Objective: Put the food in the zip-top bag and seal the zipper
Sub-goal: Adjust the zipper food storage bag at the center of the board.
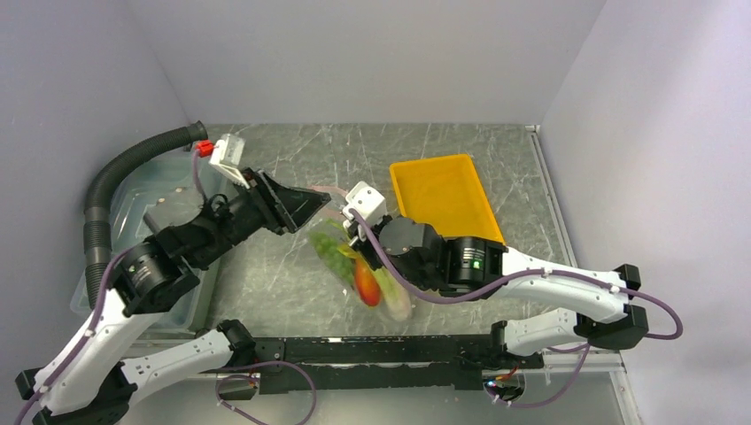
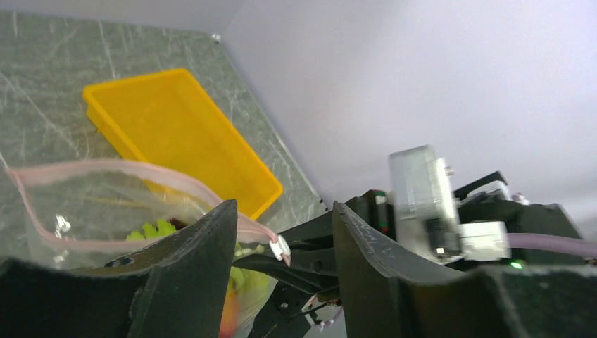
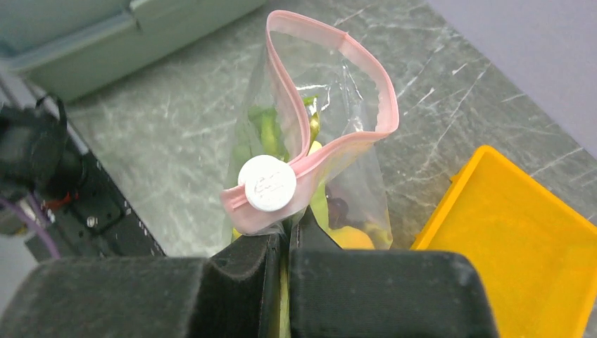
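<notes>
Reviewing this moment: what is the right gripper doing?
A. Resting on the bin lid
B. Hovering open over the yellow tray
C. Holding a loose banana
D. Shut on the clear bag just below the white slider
D: the right wrist view shows the right gripper shut on the zip-top bag just under the white slider, with the pink zipper looped open above.

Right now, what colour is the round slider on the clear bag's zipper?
White round slider, clearest in right wrist view.
</notes>
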You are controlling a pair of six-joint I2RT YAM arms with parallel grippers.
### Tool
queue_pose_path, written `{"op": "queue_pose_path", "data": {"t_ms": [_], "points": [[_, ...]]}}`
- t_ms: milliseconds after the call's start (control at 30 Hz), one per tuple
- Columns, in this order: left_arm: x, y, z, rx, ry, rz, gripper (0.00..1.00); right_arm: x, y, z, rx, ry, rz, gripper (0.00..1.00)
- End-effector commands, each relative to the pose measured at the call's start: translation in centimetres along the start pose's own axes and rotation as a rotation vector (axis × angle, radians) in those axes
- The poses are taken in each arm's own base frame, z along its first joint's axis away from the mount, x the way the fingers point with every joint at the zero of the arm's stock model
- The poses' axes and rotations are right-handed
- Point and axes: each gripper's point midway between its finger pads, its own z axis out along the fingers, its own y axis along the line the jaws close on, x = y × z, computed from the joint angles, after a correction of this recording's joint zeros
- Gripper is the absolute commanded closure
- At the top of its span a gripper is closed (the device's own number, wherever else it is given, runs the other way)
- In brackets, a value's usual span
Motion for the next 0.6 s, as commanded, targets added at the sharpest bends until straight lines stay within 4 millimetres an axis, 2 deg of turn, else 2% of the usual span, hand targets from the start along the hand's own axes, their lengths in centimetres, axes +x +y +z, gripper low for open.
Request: {"op": "queue_pose_path", "data": {"t_ms": [0,67,333,567], "points": [[-3.2,-1.9,-2.3,0.046,-0.077,0.142,0.39,-3.2,-0.1,-3.3,-0.117,-0.115,-0.003,1.0],[-3.0,-2.0,-2.8,0.058,-0.059,0.202,0.31,-2.8,0.2,-3.9,-0.158,-0.1,-0.02,1.0],[-0.5,-1.9,-2.9,0.137,0.066,0.413,0.21,-1.9,2.0,-6.3,-0.332,-0.058,-0.086,1.0],[3.7,-3.3,-3.0,0.356,0.215,0.524,0.19,-1.4,4.2,-8.2,-0.501,-0.054,-0.108,1.0]]}}
